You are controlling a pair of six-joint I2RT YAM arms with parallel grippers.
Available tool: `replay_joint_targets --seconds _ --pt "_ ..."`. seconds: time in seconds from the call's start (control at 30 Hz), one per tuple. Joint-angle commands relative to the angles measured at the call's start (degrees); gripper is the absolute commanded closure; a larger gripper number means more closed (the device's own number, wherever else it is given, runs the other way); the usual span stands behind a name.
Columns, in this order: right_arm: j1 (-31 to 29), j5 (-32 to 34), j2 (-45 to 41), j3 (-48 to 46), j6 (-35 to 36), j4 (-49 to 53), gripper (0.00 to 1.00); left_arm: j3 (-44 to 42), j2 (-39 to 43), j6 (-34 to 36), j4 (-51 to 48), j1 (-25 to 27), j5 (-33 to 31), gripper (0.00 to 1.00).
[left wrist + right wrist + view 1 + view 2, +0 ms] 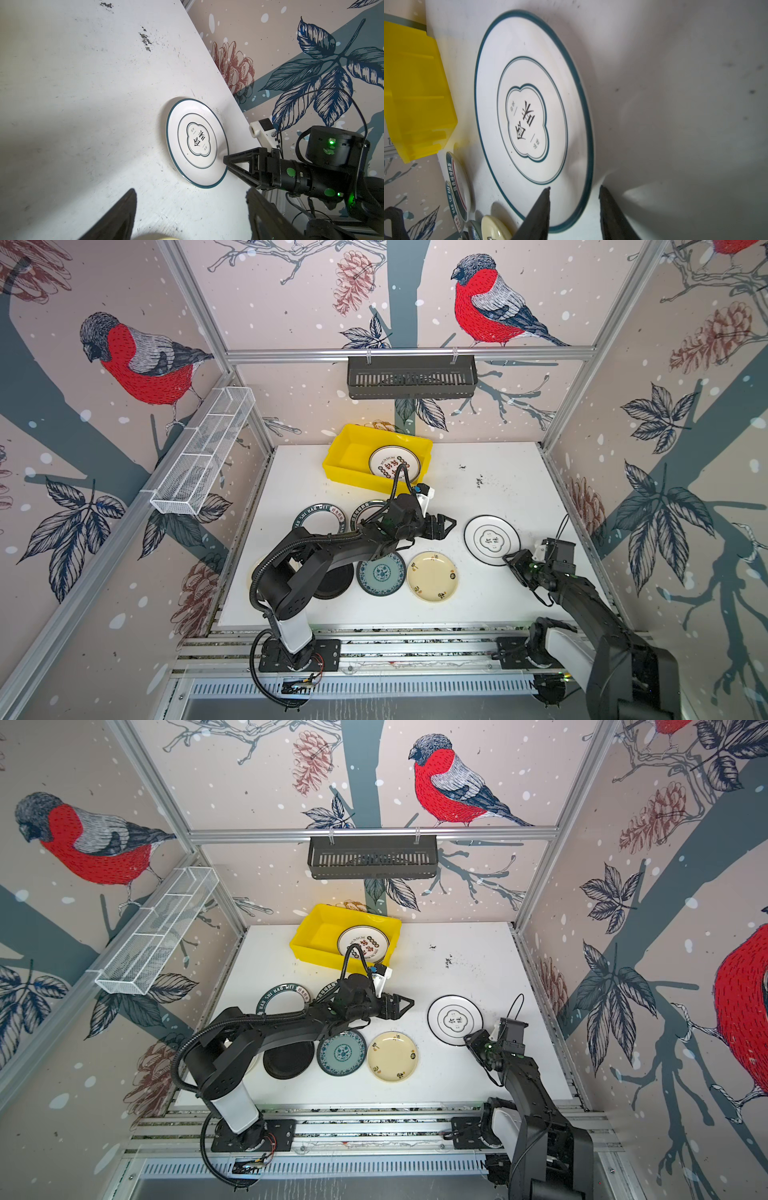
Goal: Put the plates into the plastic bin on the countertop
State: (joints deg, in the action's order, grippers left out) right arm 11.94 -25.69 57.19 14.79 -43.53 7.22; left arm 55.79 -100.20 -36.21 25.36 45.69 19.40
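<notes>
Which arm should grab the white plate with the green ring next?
Right. The right gripper sits at the white plate, jaws either side of its rim. The left gripper is open and apart from it.

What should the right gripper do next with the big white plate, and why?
Probably close the right gripper fully onto the rim of the white plate before lifting. Its fingers straddle that rim, one over the plate, one outside, with a gap showing. The plate lies flat on the countertop, and it belongs in the yellow bin.
</notes>
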Motion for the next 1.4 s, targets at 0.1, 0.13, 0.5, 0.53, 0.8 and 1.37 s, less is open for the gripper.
replay_joint_targets --seconds 0.1,0.13,0.5,0.53,0.8,1.37 --pt "0.4 0.1 2.3 -0.3 -0.6 -4.0 0.71 0.2 0.6 0.4 1.8 0.2 0.2 0.15" --pt "0.5 0.3 2.6 -0.2 -0.5 -4.0 0.71 0.2 0.7 0.5 2.0 0.2 0.2 0.14" --pt "2.6 0.3 4.3 0.2 0.7 -3.2 0.93 -0.6 2.1 0.0 3.7 0.5 0.6 0.11" --pt "2.8 0.2 4.5 0.2 0.7 -3.4 0.94 -0.7 2.3 0.0 3.7 0.5 0.5 0.11" --pt "3.3 -1.4 4.7 0.5 0.9 -4.4 0.96 -1.1 2.3 -0.1 3.6 0.5 0.2 0.11" --pt "3.5 -18.4 -2.1 2.1 -6.7 -10.7 0.99 0.8 -1.0 -1.3 4.0 0.6 0.6 0.11"
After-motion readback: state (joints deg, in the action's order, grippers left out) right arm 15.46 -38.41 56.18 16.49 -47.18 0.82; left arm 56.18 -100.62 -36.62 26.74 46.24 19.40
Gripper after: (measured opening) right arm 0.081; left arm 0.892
